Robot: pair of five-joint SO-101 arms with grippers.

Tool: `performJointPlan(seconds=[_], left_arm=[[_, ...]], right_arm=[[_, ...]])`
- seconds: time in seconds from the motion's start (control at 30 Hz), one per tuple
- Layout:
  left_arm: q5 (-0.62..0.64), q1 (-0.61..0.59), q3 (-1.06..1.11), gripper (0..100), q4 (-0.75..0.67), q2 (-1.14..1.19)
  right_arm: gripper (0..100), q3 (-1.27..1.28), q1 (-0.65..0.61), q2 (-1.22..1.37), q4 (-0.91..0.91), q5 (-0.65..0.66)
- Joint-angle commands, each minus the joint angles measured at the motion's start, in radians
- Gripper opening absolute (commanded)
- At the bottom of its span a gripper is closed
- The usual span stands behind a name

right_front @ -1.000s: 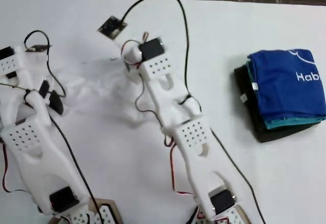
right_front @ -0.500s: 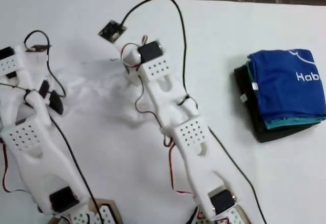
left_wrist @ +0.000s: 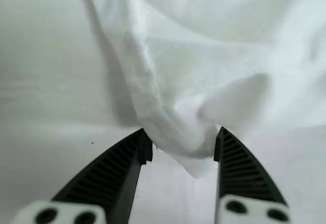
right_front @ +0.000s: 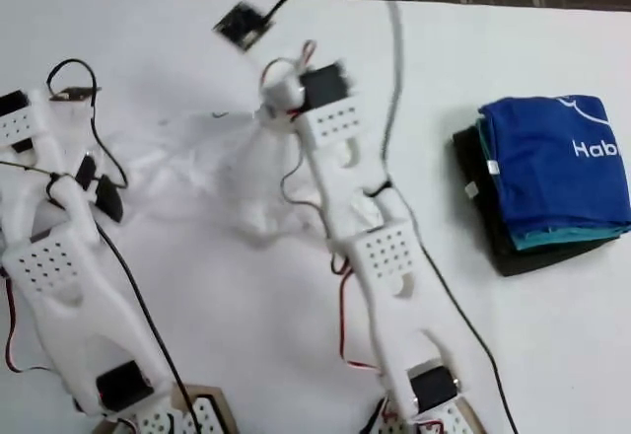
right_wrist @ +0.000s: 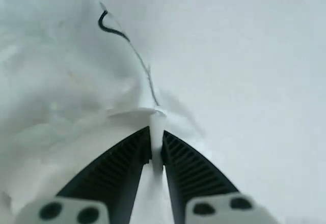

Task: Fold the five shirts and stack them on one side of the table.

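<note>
Shirt (right_front: 197, 173) limp, best pinched at hems; left claw (left_wrist: 181, 145), 9 o'clock, and right claw (right_wrist: 157, 142), 12, both clamped there.

A robotics lab or workshop, it seems: a white worktop (right_front: 493, 39) carries two plastic arms (right_front: 380, 247) with bare servos (right_front: 325, 84), loose red and black wires (right_front: 138, 306) and a small circuit board (right_front: 244, 26) at 12 o'clock.
</note>
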Motion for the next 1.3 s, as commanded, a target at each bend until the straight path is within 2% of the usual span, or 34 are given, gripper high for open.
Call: performJointPlan(seconds=[0.0,0.27,0.5,0.7,0.87,0.97,1.07,1.27], left_arm=[[-0.006,0.034,-0.042,22,0.008,-0.02],[-0.005,0.1,-0.042,22,0.034,-0.048],[-0.005,0.141,-0.033,22,0.035,-0.265],[-0.12,0.112,-0.033,22,0.035,-0.416],[-0.127,0.101,-0.033,31,0.015,-0.433],[-0.121,0.114,-0.033,31,-0.061,-0.431],[-0.118,0.164,-0.03,31,-0.1,-0.427],[-0.144,0.327,-0.035,31,-0.054,-0.298]], right_arm=[[2.1,-0.003,0.036,-0.22,0.008,0.006],[2.1,-0.005,0.053,-0.389,0.01,0.008],[2.1,-0.002,0.059,-0.43,0.01,0.008],[2.1,-0.003,0.165,-0.42,0.01,0.008],[2.1,-0.003,0.239,-0.418,0.01,0.008],[2.2,-0.002,0.259,-0.418,0.01,0.008],[2.2,-0.002,0.268,-0.418,0.01,0.005],[2.2,0.002,0.252,-0.389,0.01,0.0]])
